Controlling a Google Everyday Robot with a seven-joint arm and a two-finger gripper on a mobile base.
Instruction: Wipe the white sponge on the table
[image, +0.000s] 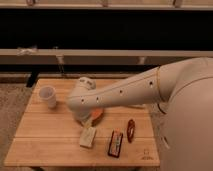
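Note:
The white sponge (88, 136) lies flat on the wooden table (45, 137), near the front middle. My gripper (86, 122) hangs from the end of the large white arm (125, 92) directly above the sponge's far end, close to it or touching it; I cannot tell which. The arm reaches in from the right and bends down over the table's middle.
An orange bowl (98, 115) is mostly hidden behind the wrist. A white cup (48, 96) stands at the left. A dark red-and-black box (115, 143) lies right of the sponge, with a small red item (131, 130) beyond it. A railing runs behind the table.

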